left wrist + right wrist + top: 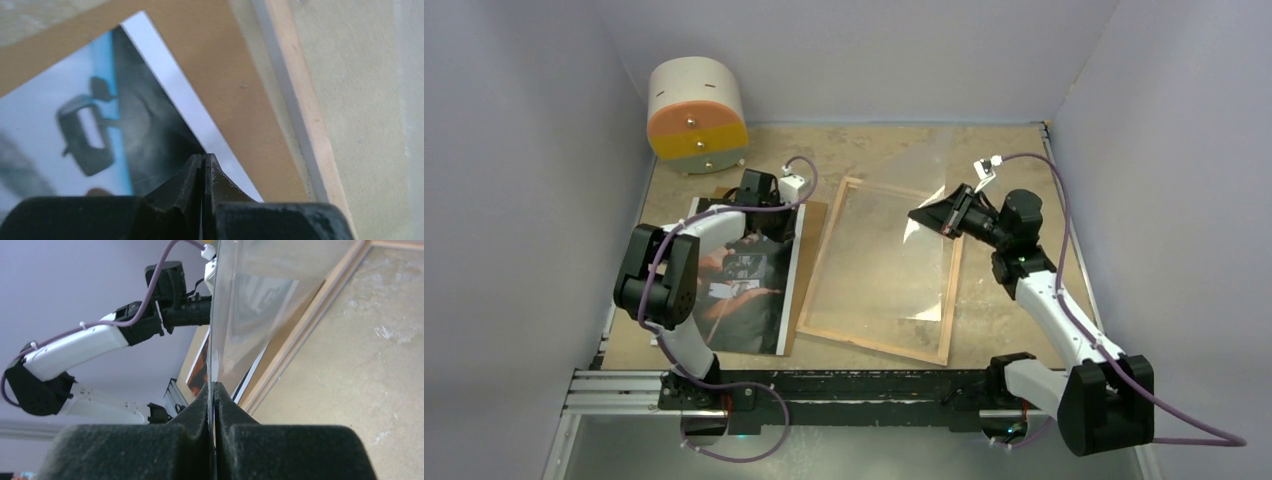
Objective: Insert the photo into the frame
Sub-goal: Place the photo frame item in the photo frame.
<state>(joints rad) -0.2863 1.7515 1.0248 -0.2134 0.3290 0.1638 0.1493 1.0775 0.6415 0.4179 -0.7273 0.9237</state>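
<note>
Table (1004,320): right arm (1054,300) raised, fingers (195,410) pinching tilted pane (260,300)

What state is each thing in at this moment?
photo, flat, picture side up on the board
board, flat under the photo
frame, lying flat, wooden rim up, pane out
clear pane, lifted, tilted above the frame
left gripper, shut, tips at the photo's edge
right gripper, shut on the clear pane
drawers, shut

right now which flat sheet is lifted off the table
The clear pane: pinched in the right fingers and tilted up over the frame, while the photo and brown board lie flat.
</note>
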